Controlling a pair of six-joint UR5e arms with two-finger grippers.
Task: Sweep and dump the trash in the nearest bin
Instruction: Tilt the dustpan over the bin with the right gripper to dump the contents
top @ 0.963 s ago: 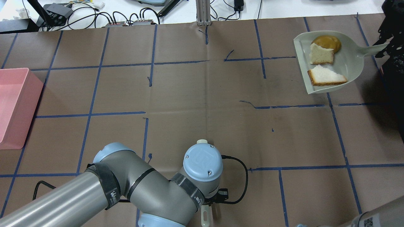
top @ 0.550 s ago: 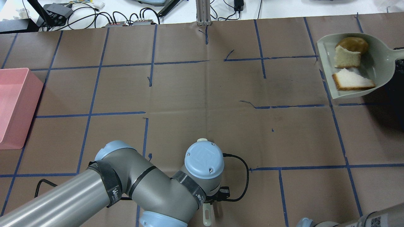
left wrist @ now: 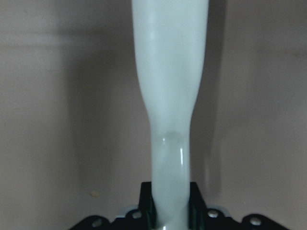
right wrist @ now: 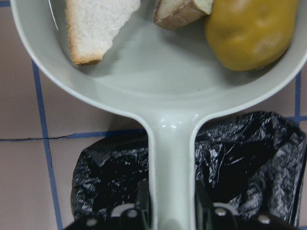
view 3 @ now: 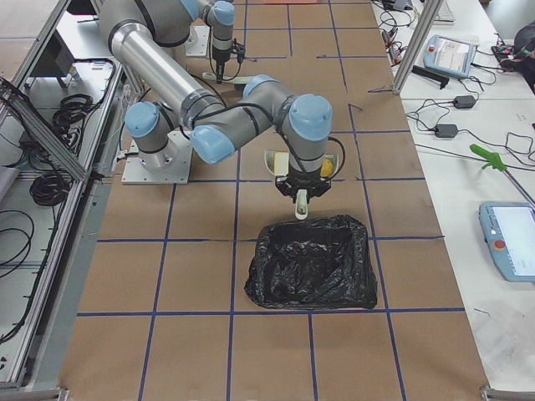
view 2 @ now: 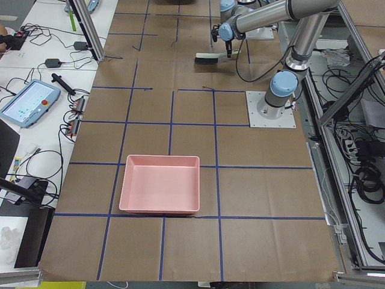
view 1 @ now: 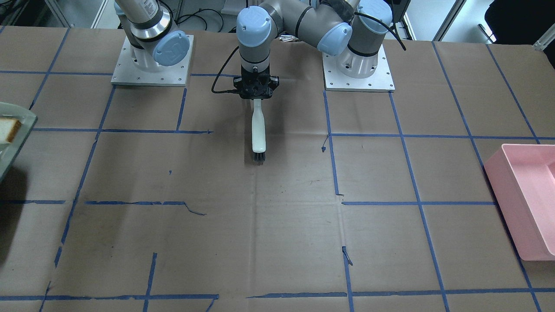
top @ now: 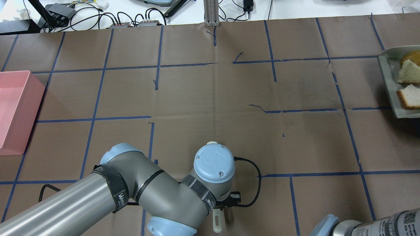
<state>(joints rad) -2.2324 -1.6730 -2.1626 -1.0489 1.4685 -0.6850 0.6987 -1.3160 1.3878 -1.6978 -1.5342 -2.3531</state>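
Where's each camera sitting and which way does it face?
Front-facing: across the table, facing both bases; left claw grips brush.
Overhead: behind robot, looking down; left arm, dustpan.
Left side: table's end by pink tray; left arm nearest.
Right side: opposite end; right claw over black bin.
Left wrist: own claw, brush handle.
Right wrist: own claw, dustpan handle, bread, bin.
Shared: dustpan, overhead and right wrist.

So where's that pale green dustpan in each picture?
Front-facing: dustpan at left edge.
Overhead: right edge.
Exterior left: not visible.
Exterior right: centre, mostly behind the near arm's wrist.
Left wrist: not in it.
Right wrist: fills the top half.
Shared landmark: the bread lying in it.
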